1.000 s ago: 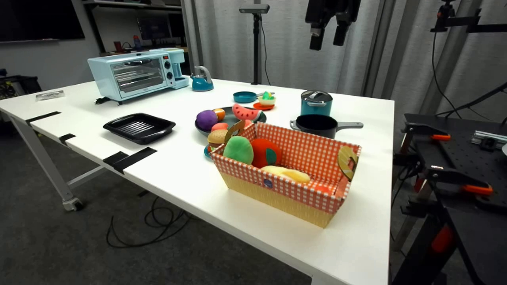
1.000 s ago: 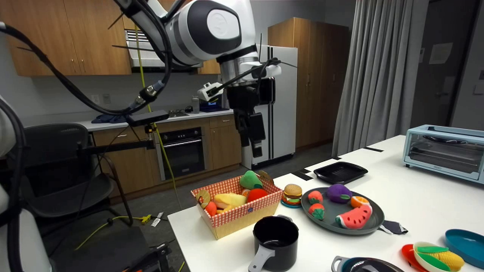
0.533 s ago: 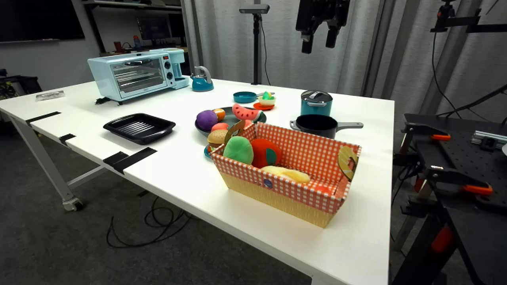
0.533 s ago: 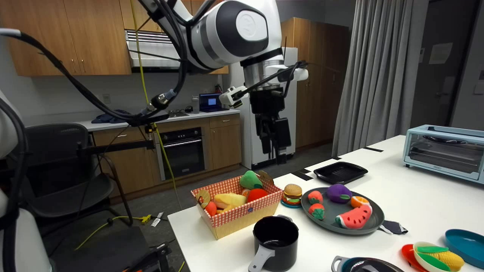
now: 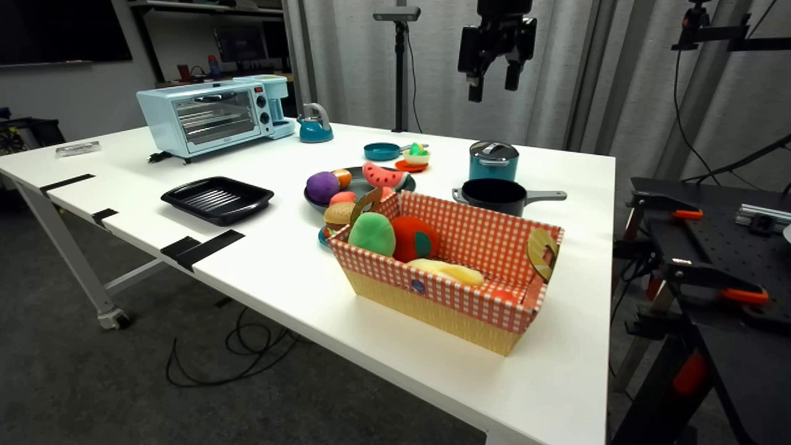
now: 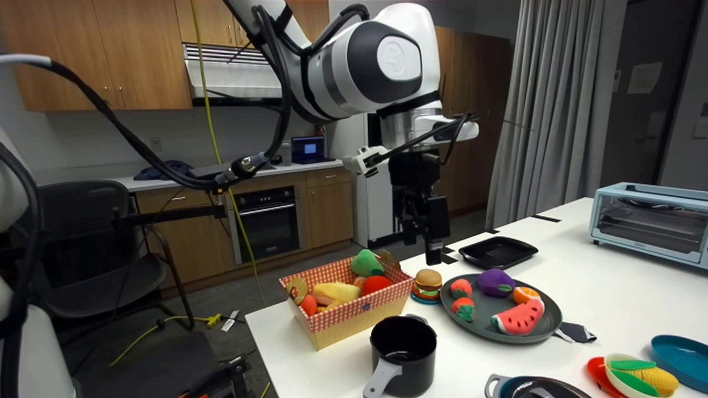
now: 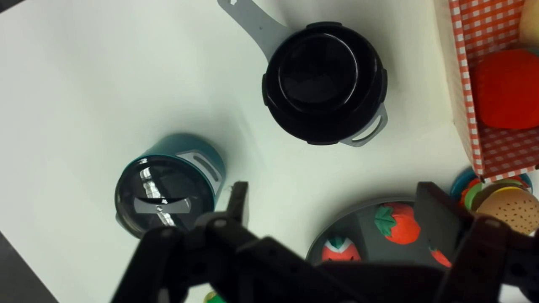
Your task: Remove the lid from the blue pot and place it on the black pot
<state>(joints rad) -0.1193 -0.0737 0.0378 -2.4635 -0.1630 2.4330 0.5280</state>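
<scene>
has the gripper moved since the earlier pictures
Yes. In an exterior view, the gripper has moved rightward and down in the picture, farther from the built-in oven.

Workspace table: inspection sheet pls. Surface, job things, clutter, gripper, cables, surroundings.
Surface: white table; black tape along one edge.
Lid: on the blue pot.
Black pot: uncovered, near the blue pot, not touching it.
Clutter: checkered basket and grey dish, both holding toy food; black tray; toaster oven.
Gripper: open, above the table, nothing seen in its grasp.
Cables: black cable looped along the arm; yellow cord on the floor.
Surroundings: chair, grey curtain.
</scene>
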